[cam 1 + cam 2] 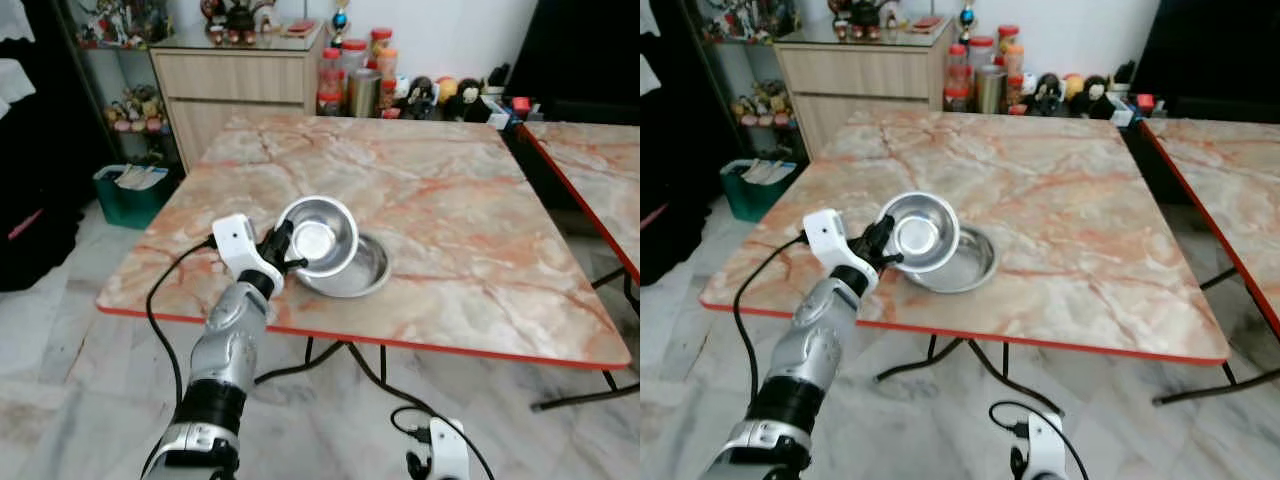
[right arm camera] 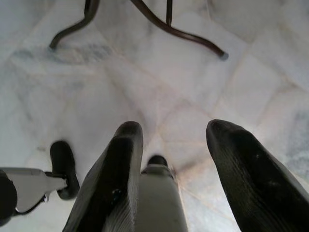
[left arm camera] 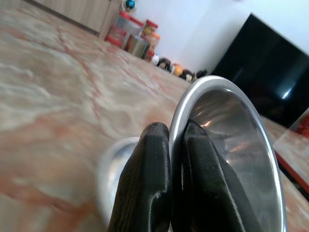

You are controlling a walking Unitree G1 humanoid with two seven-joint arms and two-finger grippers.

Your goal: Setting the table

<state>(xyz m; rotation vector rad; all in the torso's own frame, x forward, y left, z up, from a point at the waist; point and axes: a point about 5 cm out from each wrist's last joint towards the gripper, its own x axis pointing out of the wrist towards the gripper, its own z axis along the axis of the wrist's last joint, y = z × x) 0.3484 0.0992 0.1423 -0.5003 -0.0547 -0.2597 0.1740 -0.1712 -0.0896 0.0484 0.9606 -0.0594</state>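
Pinched shut on the rim of a tilted steel bowl (image 1: 320, 238), the left gripper (image 1: 283, 250) holds it above a second bowl (image 1: 362, 272) near the marble table (image 1: 450, 210)'s front edge, likely mid-separation, needing a clear spot beyond; the right gripper (image 2: 178, 159) hangs spread and empty.

We see a square desk (image 1: 440, 200) of veined orange-pink marble with a red edge, standing on dark curved legs over a pale marble floor (image 1: 60, 400). Near its front edge, towards our left, a shallow steel dish (image 1: 365, 275) lies directly on it.
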